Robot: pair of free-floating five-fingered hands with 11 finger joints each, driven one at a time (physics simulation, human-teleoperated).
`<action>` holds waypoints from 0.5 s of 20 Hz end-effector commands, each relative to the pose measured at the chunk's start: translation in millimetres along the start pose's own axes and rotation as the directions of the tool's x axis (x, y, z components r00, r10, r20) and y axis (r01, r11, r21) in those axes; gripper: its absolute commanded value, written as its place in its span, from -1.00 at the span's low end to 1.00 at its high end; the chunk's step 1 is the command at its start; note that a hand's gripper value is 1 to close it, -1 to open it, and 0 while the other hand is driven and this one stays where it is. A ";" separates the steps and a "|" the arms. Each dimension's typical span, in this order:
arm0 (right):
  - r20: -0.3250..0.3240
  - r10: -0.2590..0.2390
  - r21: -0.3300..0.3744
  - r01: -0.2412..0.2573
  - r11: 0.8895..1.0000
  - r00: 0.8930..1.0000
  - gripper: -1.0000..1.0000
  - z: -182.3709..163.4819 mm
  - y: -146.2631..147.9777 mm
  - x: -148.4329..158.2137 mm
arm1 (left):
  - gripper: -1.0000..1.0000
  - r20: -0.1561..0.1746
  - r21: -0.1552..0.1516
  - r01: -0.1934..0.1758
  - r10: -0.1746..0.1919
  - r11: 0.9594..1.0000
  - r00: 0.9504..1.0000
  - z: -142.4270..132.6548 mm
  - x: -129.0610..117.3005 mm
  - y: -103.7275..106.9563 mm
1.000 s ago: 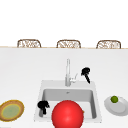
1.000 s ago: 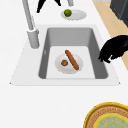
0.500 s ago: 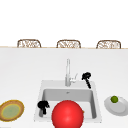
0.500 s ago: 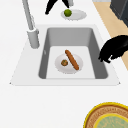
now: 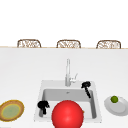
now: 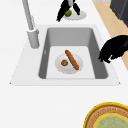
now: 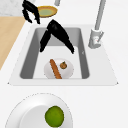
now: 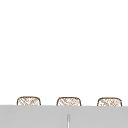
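The right hand had moved down since half a second before. Straight fingers of the right hand (image 5: 86, 86) pointed into the sink (image 5: 94, 105) above a plate (image 7: 68, 71) (sausage (image 7: 55, 68) on it); the left hand (image 5: 43, 106) hung curled, holding nothing.

Sink (image 6: 100, 62) holds a white plate (image 6: 76, 71) with a sausage (image 6: 71, 59) and a small brown ball (image 6: 64, 62), left hand (image 6: 115, 48) curled over the near rim, right hand (image 6: 66, 8) by the lime (image 6: 68, 13), faucet (image 6: 30, 23) behind.
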 end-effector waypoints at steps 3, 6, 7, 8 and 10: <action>0.012 -0.057 -0.037 0.057 0.998 0.998 -1.00 -1.1 53.2 20.3 | 0.00 0.000 0.000 0.000 0.000 1.000 1.000 0.0 0.0 0.0; 0.018 -0.096 -0.040 0.097 0.994 0.995 -1.00 -4.7 69.7 30.3 | 0.00 0.000 0.000 0.000 0.000 1.000 1.000 0.0 0.0 0.0; 0.016 -0.108 -0.042 0.109 0.993 0.994 -1.00 -7.4 73.6 33.7 | 0.00 0.000 0.000 0.000 0.000 1.000 1.000 0.0 0.0 0.0; 0.015 -0.112 -0.044 0.113 0.993 0.994 -1.00 -12.4 76.8 36.4 | 0.00 0.000 0.000 0.000 0.000 1.000 1.000 0.0 0.0 0.0; 0.021 -0.120 -0.038 0.120 0.992 0.993 -1.00 -17.9 86.5 41.5 | 0.00 0.000 0.000 0.000 0.000 1.000 1.000 0.0 0.0 0.0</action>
